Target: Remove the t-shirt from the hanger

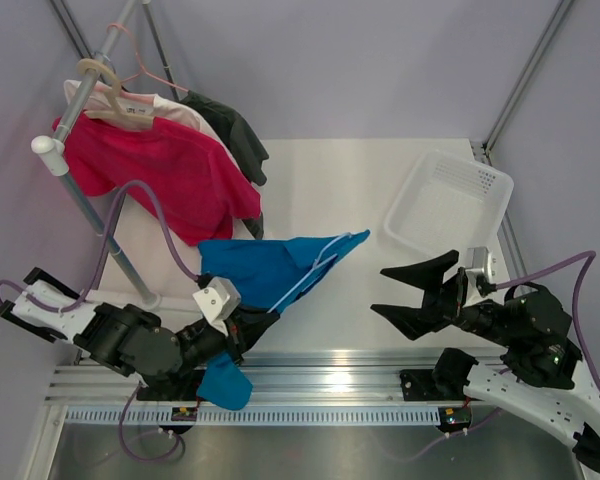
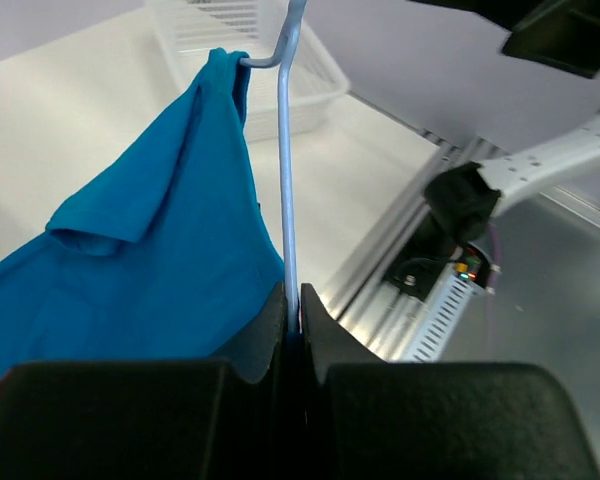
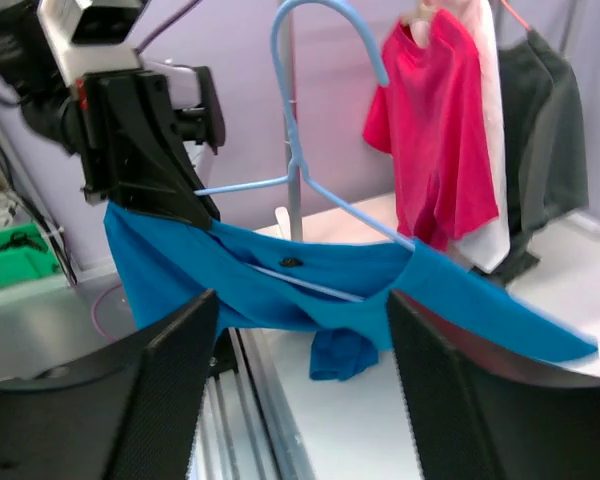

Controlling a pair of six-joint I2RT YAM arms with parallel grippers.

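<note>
Basically, your left gripper [image 2: 292,310] pins the thin hanger [image 2: 287,180], right gripper [image 1: 378,289] gapes empty; t-shirt [image 2: 170,230] looks light and floppy, so pinch loose cloth at 9 o'clock from that open claw.

no readable text, labels or signs
</note>
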